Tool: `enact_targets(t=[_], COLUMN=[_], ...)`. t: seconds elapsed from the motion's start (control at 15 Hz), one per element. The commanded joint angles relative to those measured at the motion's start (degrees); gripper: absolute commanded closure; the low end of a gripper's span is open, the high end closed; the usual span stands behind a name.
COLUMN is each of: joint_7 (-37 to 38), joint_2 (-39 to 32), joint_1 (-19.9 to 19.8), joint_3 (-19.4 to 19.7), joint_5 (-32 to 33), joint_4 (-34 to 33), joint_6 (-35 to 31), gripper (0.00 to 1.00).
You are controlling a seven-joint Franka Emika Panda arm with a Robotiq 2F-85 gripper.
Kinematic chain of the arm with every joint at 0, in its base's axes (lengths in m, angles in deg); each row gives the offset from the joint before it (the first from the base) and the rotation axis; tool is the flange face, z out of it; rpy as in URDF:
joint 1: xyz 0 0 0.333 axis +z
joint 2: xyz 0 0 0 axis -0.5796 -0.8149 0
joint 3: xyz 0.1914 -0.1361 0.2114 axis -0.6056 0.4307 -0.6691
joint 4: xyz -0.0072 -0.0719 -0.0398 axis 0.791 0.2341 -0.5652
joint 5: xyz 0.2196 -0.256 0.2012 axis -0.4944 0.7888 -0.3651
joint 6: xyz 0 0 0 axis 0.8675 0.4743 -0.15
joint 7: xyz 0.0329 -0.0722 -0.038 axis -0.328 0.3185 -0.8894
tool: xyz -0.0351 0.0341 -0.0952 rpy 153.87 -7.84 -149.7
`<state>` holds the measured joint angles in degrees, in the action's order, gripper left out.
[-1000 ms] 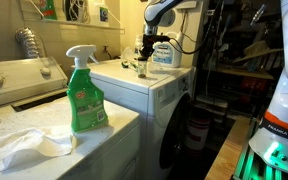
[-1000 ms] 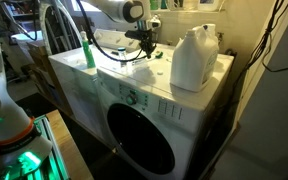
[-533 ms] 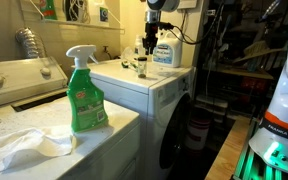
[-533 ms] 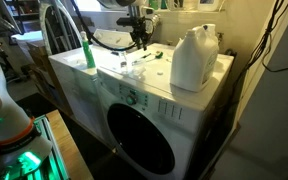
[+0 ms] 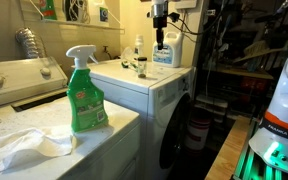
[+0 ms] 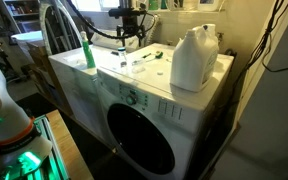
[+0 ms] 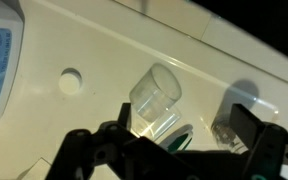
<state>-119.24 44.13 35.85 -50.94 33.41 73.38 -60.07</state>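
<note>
My gripper (image 7: pixel 184 128) hangs open above the white washer top (image 7: pixel 94 50), with nothing between its dark fingers (image 7: pixel 250 128). Below it is a clear plastic cup (image 7: pixel 156 100). A green, pen-like thing (image 7: pixel 180 139) lies just beside the cup, and a small clear piece (image 7: pixel 224 130) rests near the right finger. In both exterior views the gripper (image 5: pixel 160 38) (image 6: pixel 127 36) is well above the cup (image 5: pixel 141 68) (image 6: pixel 129 65), not touching it.
A large white jug (image 6: pixel 196 57) (image 5: pixel 165 52) stands at the back of the washer (image 6: pixel 134 95). A slim white bottle (image 6: pixel 88 55) stands left of the jug. A green spray bottle (image 5: pixel 85 92) and a white cloth (image 5: pixel 24 145) sit on the near counter.
The gripper has gone from shut to open and has risen and moved sideways above the washer top. The cup and the green thing stay on the washer.
</note>
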Motion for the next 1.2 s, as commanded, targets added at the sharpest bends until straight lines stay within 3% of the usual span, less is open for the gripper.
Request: enact_targets(t=[0.0,0.27,0.47,1.13], joint_7=[-1.9,-6.6,-9.5,-18.9], joint_2=[0.6,0.8,0.6,0.0], joint_1=[-0.1,-0.2,-0.1,-0.4], joint_3=[0.0,0.1,0.0,-0.5], joint_5=[0.4,-0.8,2.1,-2.7], joint_4=[0.8,1.5,5.5,14.7], joint_6=[0.1,1.2,-2.9,-20.8], gripper=[0.0,0.0,0.0,0.0])
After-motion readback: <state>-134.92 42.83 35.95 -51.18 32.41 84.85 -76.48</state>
